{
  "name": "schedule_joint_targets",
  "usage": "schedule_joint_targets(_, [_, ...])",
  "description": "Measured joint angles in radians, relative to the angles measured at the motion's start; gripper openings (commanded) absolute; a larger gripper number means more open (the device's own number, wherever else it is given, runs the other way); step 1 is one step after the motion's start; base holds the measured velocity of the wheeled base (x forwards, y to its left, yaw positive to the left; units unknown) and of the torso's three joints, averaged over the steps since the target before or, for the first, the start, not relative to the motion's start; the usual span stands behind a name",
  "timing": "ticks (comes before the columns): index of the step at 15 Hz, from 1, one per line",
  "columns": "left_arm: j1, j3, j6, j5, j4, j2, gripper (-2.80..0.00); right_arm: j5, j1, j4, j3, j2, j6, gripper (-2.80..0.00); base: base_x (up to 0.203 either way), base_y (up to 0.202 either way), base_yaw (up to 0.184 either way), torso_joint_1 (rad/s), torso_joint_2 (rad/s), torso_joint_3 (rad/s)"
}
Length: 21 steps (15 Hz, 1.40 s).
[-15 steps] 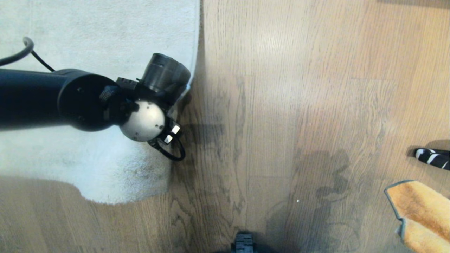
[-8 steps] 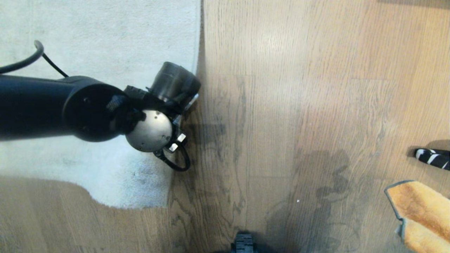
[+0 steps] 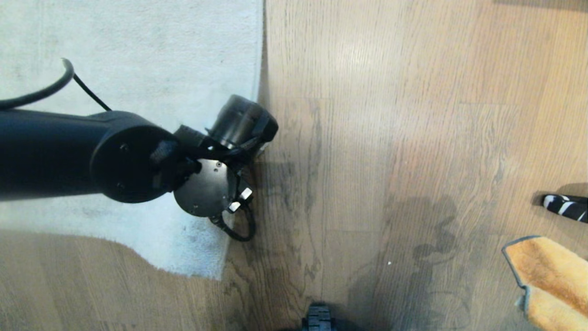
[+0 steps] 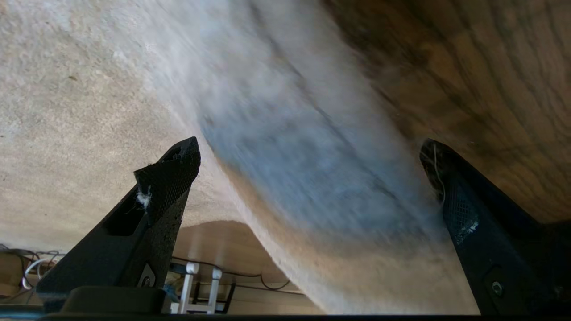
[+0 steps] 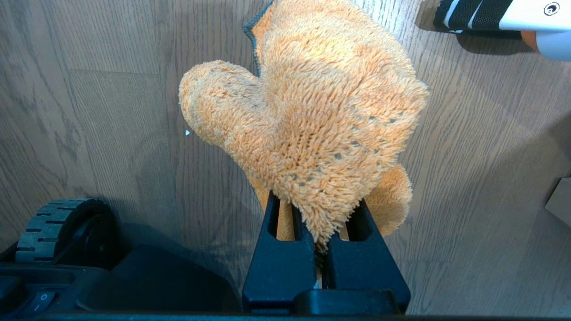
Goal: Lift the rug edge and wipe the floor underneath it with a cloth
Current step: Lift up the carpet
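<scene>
The light grey rug [image 3: 138, 55] covers the left part of the brown wood floor [image 3: 390, 138]. Its straight rug edge [image 3: 261, 55] runs up the middle of the head view. My left arm's wrist [image 3: 220, 165] hangs over that edge near the rug's corner and hides the fingers there. In the left wrist view my left gripper [image 4: 310, 143] is open, with the rug [image 4: 312, 187] between the two fingers and the floor [image 4: 490, 67] beyond one of them. The orange fluffy cloth [image 5: 312, 111] hangs from my right gripper [image 5: 319, 209], which is shut on it. The cloth [image 3: 551, 271] also shows at the head view's lower right.
A black-and-white striped object [image 3: 565, 207] lies on the floor at the right, just beyond the cloth. My base's wheel [image 3: 318, 317] shows at the bottom middle. A black cable [image 3: 46, 87] loops over the rug behind the left arm.
My left arm has swung nearer and to the right along the rug edge. The rug's near corner outline has shifted nearer with it. The right gripper and cloth have not moved.
</scene>
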Motion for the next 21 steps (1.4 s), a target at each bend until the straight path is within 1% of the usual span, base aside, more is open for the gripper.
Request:
schedule_joint_targets(3, [-0.012, 0.007, 0.004, 0.024, 0.067, 0.000, 0.00, 0.000, 0.000, 0.000, 0.000, 0.000, 0.000, -2.80, 0.000, 0.000, 0.000, 0.000, 0.00, 0.000])
schedule_joint_targets(6, [-0.014, 0.014, 0.012, 0.029, 0.075, 0.000, 0.00, 0.000, 0.000, 0.000, 0.000, 0.000, 0.000, -2.80, 0.000, 0.000, 0.000, 0.000, 0.00, 0.000])
schedule_joint_targets(9, [-0.014, 0.032, 0.053, 0.066, 0.075, -0.001, 0.00, 0.000, 0.000, 0.000, 0.000, 0.000, 0.000, -2.80, 0.000, 0.000, 0.000, 0.000, 0.00, 0.000])
schedule_joint_targets(11, [-0.014, 0.036, 0.075, 0.076, 0.075, -0.002, 0.00, 0.000, 0.000, 0.000, 0.000, 0.000, 0.000, -2.80, 0.000, 0.000, 0.000, 0.000, 0.00, 0.000])
schedule_joint_targets(13, [-0.016, 0.037, 0.104, 0.115, 0.075, -0.002, 0.00, 0.000, 0.000, 0.000, 0.000, 0.000, 0.000, -2.80, 0.000, 0.000, 0.000, 0.000, 0.00, 0.000])
schedule_joint_targets(15, [-0.028, 0.035, 0.125, 0.149, 0.076, -0.002, 0.00, 0.000, 0.000, 0.000, 0.000, 0.000, 0.000, -2.80, 0.000, 0.000, 0.000, 0.000, 0.00, 0.000])
schedule_joint_targets(17, [-0.047, 0.033, 0.127, 0.170, 0.076, -0.002, 0.00, 0.000, 0.000, 0.000, 0.000, 0.000, 0.000, -2.80, 0.000, 0.000, 0.000, 0.000, 0.00, 0.000])
schedule_joint_targets(20, [-0.094, 0.037, 0.126, 0.231, 0.075, -0.002, 0.00, 0.000, 0.000, 0.000, 0.000, 0.000, 0.000, -2.80, 0.000, 0.000, 0.000, 0.000, 0.00, 0.000])
schedule_joint_targets(21, [-0.110, 0.040, 0.124, 0.235, 0.076, -0.002, 0.00, 0.000, 0.000, 0.000, 0.000, 0.000, 0.000, -2.80, 0.000, 0.000, 0.000, 0.000, 0.00, 0.000])
